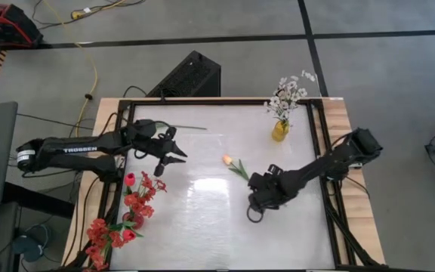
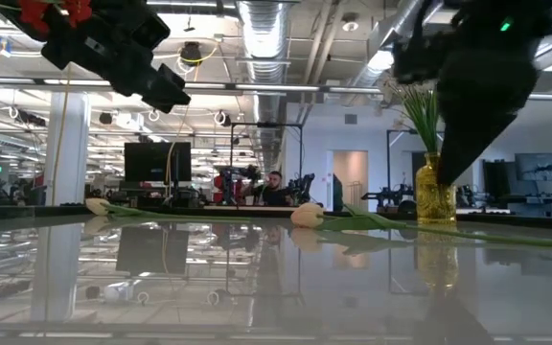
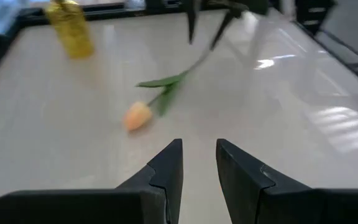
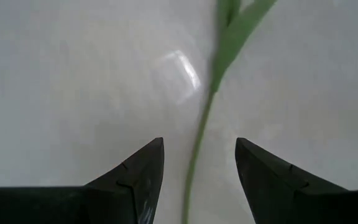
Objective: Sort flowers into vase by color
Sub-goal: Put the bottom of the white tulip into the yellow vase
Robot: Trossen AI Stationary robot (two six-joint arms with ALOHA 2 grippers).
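Two dark arms over a glossy white table [image 1: 202, 227], seen whole only from above. Far left, at the near corner: red flowers [image 1: 123, 219], ruffled clusters plus a smooth red tulip, bunched in a vase barely visible under them. Left gripper [image 1: 171, 157] above the table's left half, tapered black fingers [image 3: 166, 174] narrowly parted, nothing between them. Just behind it, another thin green stem [image 1: 180, 126] flat on the surface, its bloom hidden from overhead; from table height, a pale bud [image 2: 97, 205] at that side.

Centre: peach tulip [image 1: 228, 160] lying flat, soft oval bud, slender stem with a long leaf [image 3: 163, 81]. Right gripper [image 1: 255, 214] low over the stem's far end; its own camera alone shows the stem [image 4: 194, 155] running between widely spread wedge-shaped fingers [image 4: 138, 177], contact impossible to judge.

Right rear: yellow glass vase [image 1: 280, 130], translucent, holding sprays of tiny white blossoms [image 1: 287, 92].
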